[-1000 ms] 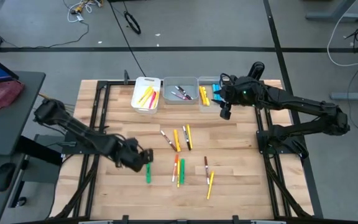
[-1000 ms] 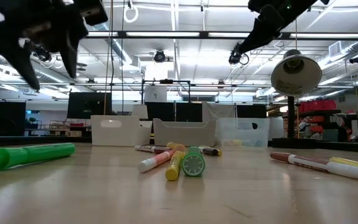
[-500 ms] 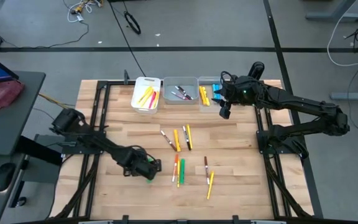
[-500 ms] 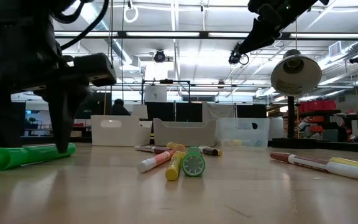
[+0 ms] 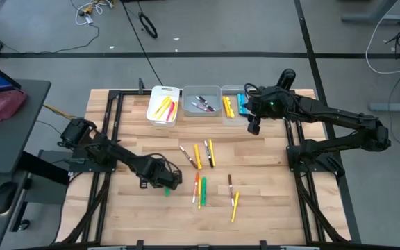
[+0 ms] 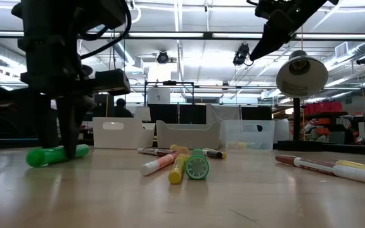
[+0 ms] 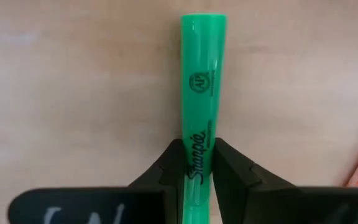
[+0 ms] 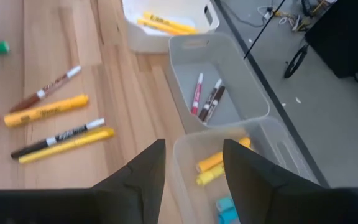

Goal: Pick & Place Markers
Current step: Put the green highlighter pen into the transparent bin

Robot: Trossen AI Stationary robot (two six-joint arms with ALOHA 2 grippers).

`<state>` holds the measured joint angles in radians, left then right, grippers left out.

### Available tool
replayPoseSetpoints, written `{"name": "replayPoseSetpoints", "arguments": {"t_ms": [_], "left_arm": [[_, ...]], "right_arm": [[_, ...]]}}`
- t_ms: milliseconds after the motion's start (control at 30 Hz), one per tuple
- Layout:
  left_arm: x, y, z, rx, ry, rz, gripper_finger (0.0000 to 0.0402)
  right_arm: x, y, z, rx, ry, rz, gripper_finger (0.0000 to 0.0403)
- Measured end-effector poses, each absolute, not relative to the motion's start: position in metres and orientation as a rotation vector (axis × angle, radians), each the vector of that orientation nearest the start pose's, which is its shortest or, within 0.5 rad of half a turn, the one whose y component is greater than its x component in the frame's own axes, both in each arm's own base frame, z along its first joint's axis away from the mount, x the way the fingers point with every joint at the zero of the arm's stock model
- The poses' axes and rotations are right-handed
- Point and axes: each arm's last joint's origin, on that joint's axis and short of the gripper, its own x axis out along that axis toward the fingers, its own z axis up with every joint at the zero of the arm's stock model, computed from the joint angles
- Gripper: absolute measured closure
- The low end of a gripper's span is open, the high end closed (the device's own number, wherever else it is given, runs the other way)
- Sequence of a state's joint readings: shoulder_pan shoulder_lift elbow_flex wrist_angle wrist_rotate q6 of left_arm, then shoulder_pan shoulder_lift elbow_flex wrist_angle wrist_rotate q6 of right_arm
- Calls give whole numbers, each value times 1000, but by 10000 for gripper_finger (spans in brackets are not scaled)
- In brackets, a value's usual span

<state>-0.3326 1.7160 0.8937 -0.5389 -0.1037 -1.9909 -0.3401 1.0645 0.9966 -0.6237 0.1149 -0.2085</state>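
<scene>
The left arm reaches low across the pale wooden counter (image 5: 255, 173), its left claw (image 7: 195, 163) pointing straight down with both dark fingers (image 7: 169, 165) pressed against the sides of a bright green plastic highlighter marker (image 7: 202, 81), which lies flat on the wood. In the low view the left claw stands upright over that marker, fingertips at the board. Just beside it towards the middle lie loose slim markers in orange, yellow, green and white (image 5: 200, 189). Farther back, three small rectangular plastic bins (image 5: 201, 111) sit in a row at the counter's far edge, holding more markers. The right arm stretches in from the side, its right claw (image 8: 191, 162) hanging above the clear end bin (image 8: 272, 155) with fingers apart, holding nothing.
</scene>
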Motion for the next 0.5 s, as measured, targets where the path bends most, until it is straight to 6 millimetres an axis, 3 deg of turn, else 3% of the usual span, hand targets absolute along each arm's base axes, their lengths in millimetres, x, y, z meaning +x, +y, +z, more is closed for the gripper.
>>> {"name": "replayPoseSetpoints", "arguments": {"t_ms": [133, 267, 500], "left_arm": [[277, -78, 152, -1306, 803, 1110, 343], [287, -62, 193, -1287, 551, 1025, 343], [309, -8, 261, -1126, 112, 772, 343]], "right_arm": [[200, -73, 314, -116, 761, -311, 241], [201, -70, 314, -62, 729, -192, 241], [212, -72, 319, 83, 614, -165, 240]]}}
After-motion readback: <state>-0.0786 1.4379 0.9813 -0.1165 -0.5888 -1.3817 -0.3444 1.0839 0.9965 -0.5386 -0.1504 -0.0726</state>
